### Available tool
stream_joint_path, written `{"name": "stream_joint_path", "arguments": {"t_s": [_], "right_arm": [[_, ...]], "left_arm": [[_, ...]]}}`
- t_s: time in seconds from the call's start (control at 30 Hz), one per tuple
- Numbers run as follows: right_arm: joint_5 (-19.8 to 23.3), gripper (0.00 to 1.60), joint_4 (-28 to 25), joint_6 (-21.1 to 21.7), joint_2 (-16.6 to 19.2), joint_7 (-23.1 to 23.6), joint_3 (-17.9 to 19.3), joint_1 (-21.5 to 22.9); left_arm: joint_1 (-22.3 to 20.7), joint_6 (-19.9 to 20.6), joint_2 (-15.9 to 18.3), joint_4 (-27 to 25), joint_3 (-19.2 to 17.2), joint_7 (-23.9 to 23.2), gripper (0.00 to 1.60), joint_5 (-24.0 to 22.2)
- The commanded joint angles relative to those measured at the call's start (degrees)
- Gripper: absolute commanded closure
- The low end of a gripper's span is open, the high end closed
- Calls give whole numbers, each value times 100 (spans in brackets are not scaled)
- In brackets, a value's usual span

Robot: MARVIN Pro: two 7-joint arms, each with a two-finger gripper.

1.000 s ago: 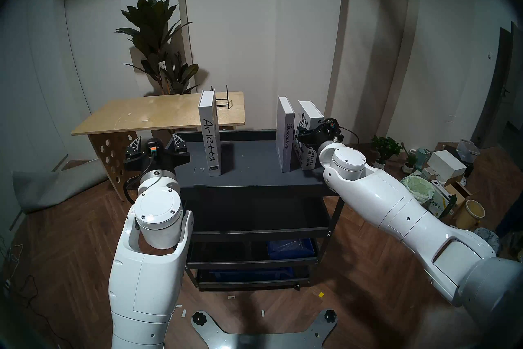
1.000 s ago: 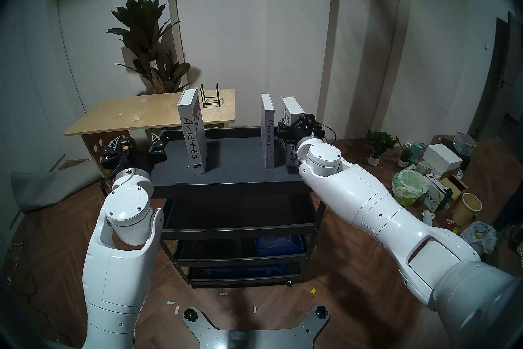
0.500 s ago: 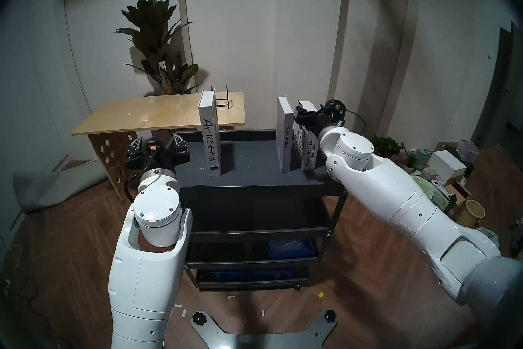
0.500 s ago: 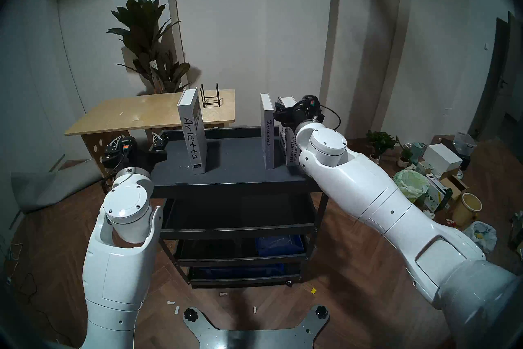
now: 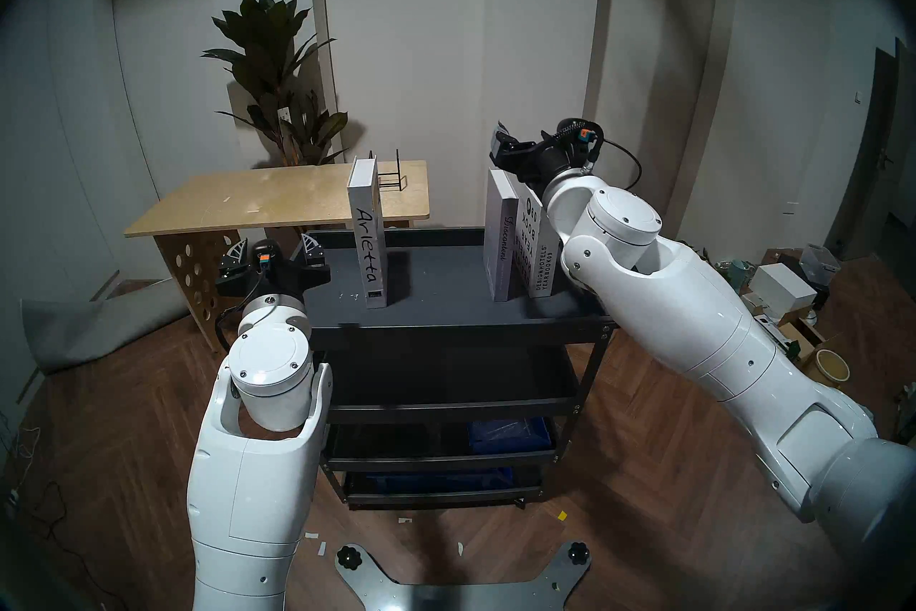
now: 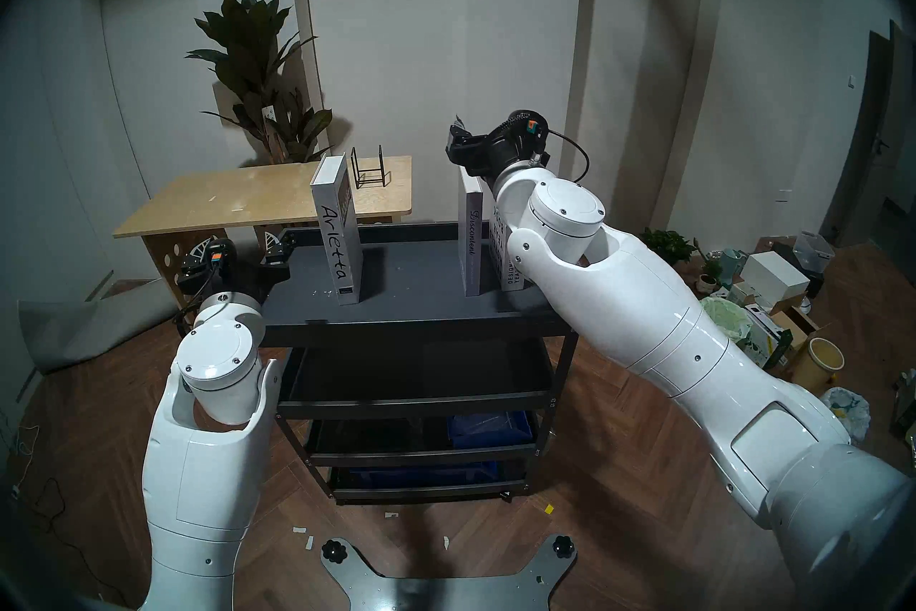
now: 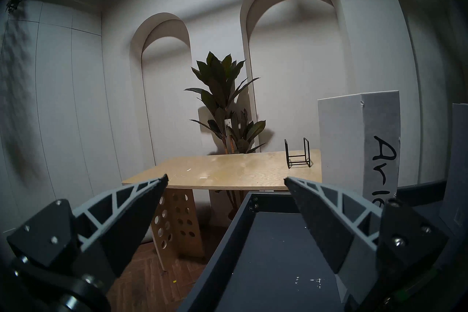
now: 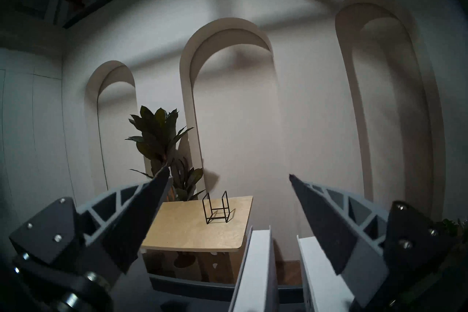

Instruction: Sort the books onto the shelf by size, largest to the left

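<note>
Three white books stand upright on the dark grey shelf on top of the cart. Tall "Arletta" stands left of middle. "Discontent" and the shorter "Designhotels Yearbook09" stand side by side at the right. My right gripper is open and empty, hovering above the top of "Discontent". The right wrist view shows it above the tops of "Discontent" and the Yearbook. My left gripper is open and empty at the shelf's left end, with "Arletta" to its right.
A plywood table with a small black wire rack stands behind the cart, beside a potted plant. Lower cart tiers hold blue bins. Boxes, pots and bags litter the floor at the right.
My right gripper has risen from in front of the Yearbook's spine to above the book tops and shifted a little left. The books and left arm have barely moved.
</note>
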Motion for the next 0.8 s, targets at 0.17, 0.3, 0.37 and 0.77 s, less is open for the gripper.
{"name": "stream_joint_path", "arguments": {"t_s": [0.17, 0.3, 0.37, 0.77], "right_arm": [[-480, 0, -1058, 900, 102, -1205, -18, -341], [-670, 0, -1225, 1299, -20, -1650, 31, -646], [-732, 0, -1137, 1465, -220, -1893, 36, -741], [-1110, 0, 72, 1075, -916, -2437, -590, -520]], "left_arm": [[-134, -100, 10, -12, -104, -44, 0, -98], [-168, -142, 10, 49, -110, -82, 0, -141], [-180, -170, 16, 81, -112, -98, 0, -154], [-163, -221, 38, 157, -231, -74, 0, -163]]}}
